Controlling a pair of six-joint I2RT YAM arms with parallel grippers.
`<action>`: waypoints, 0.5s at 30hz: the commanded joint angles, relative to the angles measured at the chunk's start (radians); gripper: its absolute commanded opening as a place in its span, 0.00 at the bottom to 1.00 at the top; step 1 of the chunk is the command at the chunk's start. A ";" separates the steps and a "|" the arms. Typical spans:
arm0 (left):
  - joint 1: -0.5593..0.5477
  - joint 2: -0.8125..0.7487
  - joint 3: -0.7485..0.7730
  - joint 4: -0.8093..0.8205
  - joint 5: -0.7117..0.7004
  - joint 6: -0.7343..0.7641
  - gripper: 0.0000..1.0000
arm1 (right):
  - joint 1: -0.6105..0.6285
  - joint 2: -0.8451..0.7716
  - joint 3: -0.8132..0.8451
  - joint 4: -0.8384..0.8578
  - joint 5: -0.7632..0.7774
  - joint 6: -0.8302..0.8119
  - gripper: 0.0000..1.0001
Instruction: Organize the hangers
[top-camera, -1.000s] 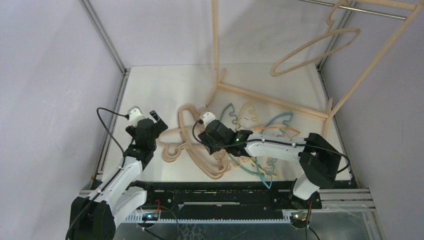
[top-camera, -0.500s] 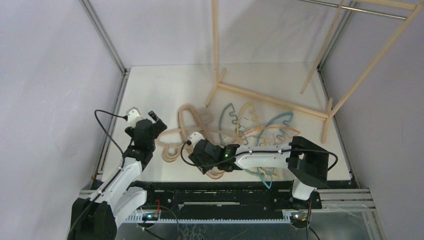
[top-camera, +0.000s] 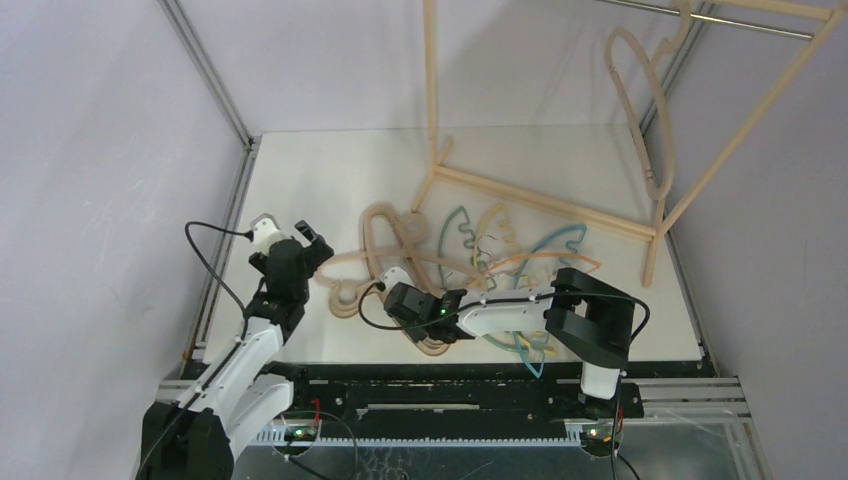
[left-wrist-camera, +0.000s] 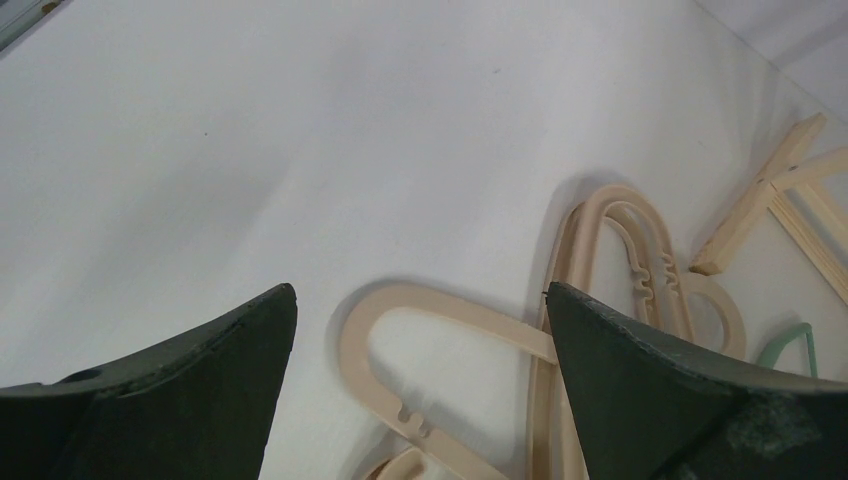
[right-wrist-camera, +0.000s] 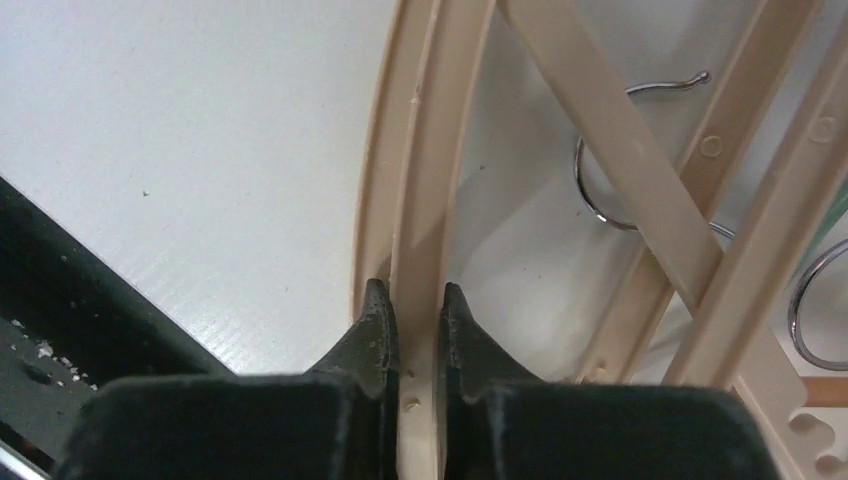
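Observation:
A heap of beige hangers (top-camera: 378, 250) lies on the white table left of centre, and thin teal, yellow, blue and orange hangers (top-camera: 515, 255) lie tangled to its right. My right gripper (top-camera: 432, 330) is low over the heap's near end. The right wrist view shows that gripper (right-wrist-camera: 415, 310) shut on the thin rim of a beige hanger (right-wrist-camera: 435, 140), one finger on each side. My left gripper (top-camera: 314, 248) hovers open at the heap's left edge; in its own view the gripper (left-wrist-camera: 420, 292) spans a beige hanger loop (left-wrist-camera: 352, 345) without touching it. Another beige hanger (top-camera: 640, 95) hangs from the rod.
The pale wooden rack frame (top-camera: 540, 200) stands at the back right, its base bar lying across the table behind the coloured hangers and its metal rod (top-camera: 740, 20) up at the top. Metal hanger hooks (right-wrist-camera: 600, 195) lie under crossed beige bars near my right fingers. The black front rail (top-camera: 440, 385) is close.
My right arm has moved toward the near edge and left along the heap, and its jaws have shut on a beige hanger's rim. The hanger on the rod has swung round. The left arm barely moved.

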 joint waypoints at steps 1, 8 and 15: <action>0.007 -0.015 -0.012 0.037 -0.003 -0.008 1.00 | -0.018 -0.045 0.008 -0.021 0.011 0.015 0.00; 0.007 -0.032 -0.018 0.031 -0.020 -0.013 0.99 | -0.013 -0.162 0.008 -0.068 -0.021 0.031 0.00; 0.007 -0.086 -0.034 0.027 -0.046 -0.024 0.99 | -0.045 -0.362 0.009 -0.163 0.075 0.050 0.00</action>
